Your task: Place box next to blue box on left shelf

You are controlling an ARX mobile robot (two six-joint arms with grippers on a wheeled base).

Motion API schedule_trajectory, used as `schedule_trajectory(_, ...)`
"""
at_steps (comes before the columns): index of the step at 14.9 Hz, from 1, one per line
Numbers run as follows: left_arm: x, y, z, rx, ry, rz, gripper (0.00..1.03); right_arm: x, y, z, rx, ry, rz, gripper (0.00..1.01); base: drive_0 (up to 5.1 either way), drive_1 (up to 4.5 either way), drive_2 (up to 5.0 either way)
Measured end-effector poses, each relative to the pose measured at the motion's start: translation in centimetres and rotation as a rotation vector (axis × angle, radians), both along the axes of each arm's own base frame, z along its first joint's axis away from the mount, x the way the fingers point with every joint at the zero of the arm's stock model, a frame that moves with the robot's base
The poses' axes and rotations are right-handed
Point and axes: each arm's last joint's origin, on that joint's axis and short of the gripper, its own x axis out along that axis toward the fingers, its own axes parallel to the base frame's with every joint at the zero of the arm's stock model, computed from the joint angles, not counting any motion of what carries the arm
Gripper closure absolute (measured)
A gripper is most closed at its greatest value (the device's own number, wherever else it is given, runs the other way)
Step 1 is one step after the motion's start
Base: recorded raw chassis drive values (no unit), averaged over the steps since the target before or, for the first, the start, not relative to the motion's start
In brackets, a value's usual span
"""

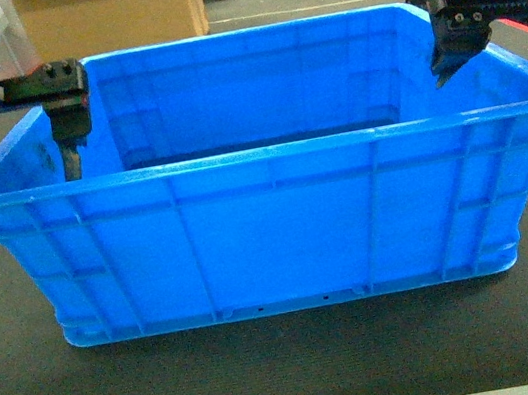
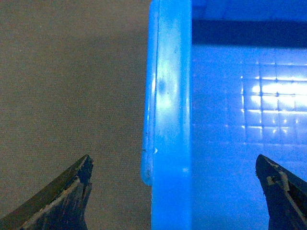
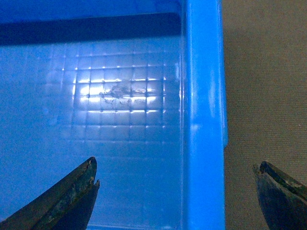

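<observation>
Both end effectors, left [image 1: 69,139] and right [image 1: 452,49], gape wide astride opposite end walls of the box [image 1: 269,227] on the desk [image 1: 274,378], apparently poised to clamp and lift it evenly.

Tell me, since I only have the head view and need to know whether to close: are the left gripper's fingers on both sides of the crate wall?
Observer: Yes. In the left wrist view the left gripper is open, one finger outside over the table, the other inside over the box floor.
Operator: And the right side?
Observer: Same. The right gripper is open and straddles the rim, not touching it.
Operator: Anything inside the crate?
Observer: Both wrist views show only the bare gridded floor.
</observation>
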Motion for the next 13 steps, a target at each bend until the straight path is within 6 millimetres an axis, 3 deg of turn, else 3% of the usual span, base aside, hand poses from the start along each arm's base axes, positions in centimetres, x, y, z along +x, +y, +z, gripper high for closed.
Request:
schedule_trajectory(3, 0.17, 0.05, -0.72, 0.008, 0.023, 0.007, 0.05, 0.34, 0.03, -1.18, -0.001, 0.034, -0.003, 0.03, 0.0, 0.0, 0.0)
schedule_trajectory(7, 0.2, -0.02, -1.03, 0.016, 0.039, 0.012, 0.05, 0.34, 0.0, -1.25, -0.001, 0.04, -0.003, 0.03, 0.0, 0.0, 0.0)
schedule_trajectory(8, 0.24, -0.08, -1.17, 0.017, 0.044, 0.011, 0.05, 0.34, 0.02, -1.26, 0.007, 0.041, -0.001, 0.08, 0.0, 0.0, 0.0)
schedule_trajectory(9, 0.25, -0.13, -1.38, 0.018, 0.052, 0.009, 0.11, 0.33, 0.02, -1.25, 0.007, 0.041, -0.001, 0.17, 0.0, 0.0, 0.0)
schedule_trajectory(13, 0.29, -0.35, -1.39, 0.025, 0.049, 0.009, 0.47, 0.33, 0.02, -1.28, 0.008, 0.043, 0.002, 0.54, 0.0, 0.0, 0.0)
